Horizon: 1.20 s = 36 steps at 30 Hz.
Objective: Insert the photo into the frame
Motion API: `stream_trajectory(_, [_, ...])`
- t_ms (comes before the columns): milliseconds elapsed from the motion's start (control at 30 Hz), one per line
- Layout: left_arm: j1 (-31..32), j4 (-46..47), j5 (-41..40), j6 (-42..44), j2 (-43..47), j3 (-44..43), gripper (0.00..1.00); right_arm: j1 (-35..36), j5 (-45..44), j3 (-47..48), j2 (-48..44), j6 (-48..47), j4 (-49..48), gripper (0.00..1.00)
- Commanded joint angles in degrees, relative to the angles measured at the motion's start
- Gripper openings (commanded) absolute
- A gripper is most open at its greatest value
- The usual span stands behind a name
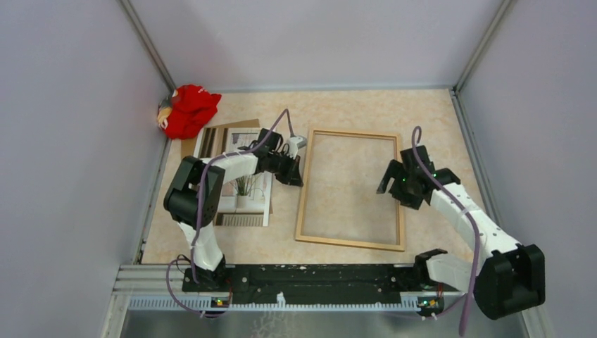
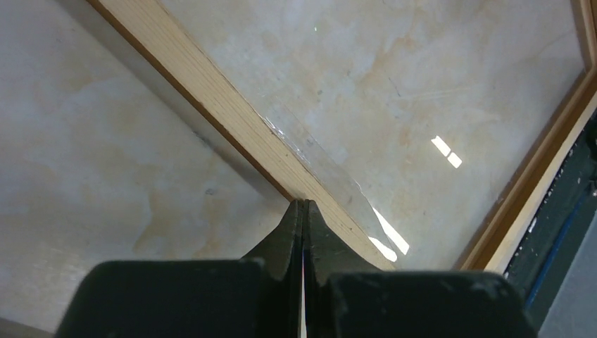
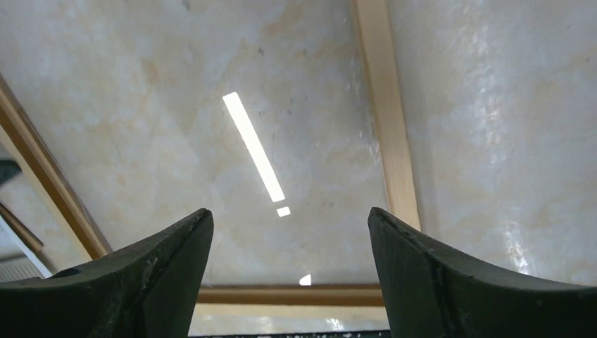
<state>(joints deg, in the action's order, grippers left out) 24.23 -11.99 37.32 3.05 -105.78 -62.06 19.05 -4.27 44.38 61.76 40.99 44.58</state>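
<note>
The photo [image 1: 246, 193] lies flat on the table outside the frame [image 1: 348, 243], on the frame's left side and just beside its left rail, with a narrow strip of table between them. It rests partly on a brown backing board [image 1: 189, 146], and the left arm crosses over its far half. Its long axis runs from near to far, parallel to the long rails of the frame, so I judge that it needs a sideways shift to the right and no turning. The left gripper [image 1: 296, 174] is clenched tight, and I see nothing gripped in it. Its tips are at the outer edge of the frame's left rail [image 2: 211, 91], between the photo and the frame's opening. The right gripper [image 1: 396, 187] is spread wide and holds nothing. It hovers over the frame's right side, well apart from the photo. The left arm is clearly the nearer one to the photo.
</note>
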Motion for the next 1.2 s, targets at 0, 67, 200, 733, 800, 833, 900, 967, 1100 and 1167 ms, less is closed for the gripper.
stream_trajectory(0, [0.6,-2.4,2.1,-1.4,2.2,4.6,0.00,-6.8,3.4,2.0,3.4,-3.7,-9.3,0.82])
stream_trajectory(67, [0.6,-3.6,2.4,-1.5,2.9,3.5,0.00,-6.8,4.0,4.9,6.4,-4.4,-11.6,0.82])
stream_trajectory(200, [-3.2,-10.8,3.5,0.8,4.7,-5.2,0.19,0.4,3.5,13.4,14.7,-3.5,-14.0,0.82])
stream_trajectory(733, [-41.2,-28.5,-14.2,22.6,5.5,-23.1,0.55,23.2,13.2,56.8,56.7,3.3,-21.7,0.79])
stream_trajectory(800, [-42.6,-24.3,-18.8,23.7,6.1,-18.9,0.52,23.3,14.5,61.0,61.6,4.0,-21.4,0.79])
stream_trajectory(833, [-42.8,-21.7,-21.2,24.6,6.7,-16.5,0.51,23.3,15.0,62.9,64.6,4.3,-21.3,0.78])
stream_trajectory(900, [-42.7,-16.3,-25.4,26.3,7.7,-11.8,0.48,23.3,15.6,66.2,68.6,4.4,-20.6,0.78])
stream_trajectory(967, [-42.7,-13.1,-28.0,27.3,8.0,-8.7,0.46,23.3,16.3,68.5,71.6,4.4,-20.1,0.77])
stream_trajectory(1100, [-42.7,-10.5,-30.8,27.2,6.4,-6.6,0.42,23.3,17.5,68.5,74.4,5.5,-21.8,0.76])
stream_trajectory(1167, [-42.7,-8.3,-32.3,27.6,5.6,-4.9,0.40,23.3,19.0,67.8,75.4,6.4,-23.5,0.74])
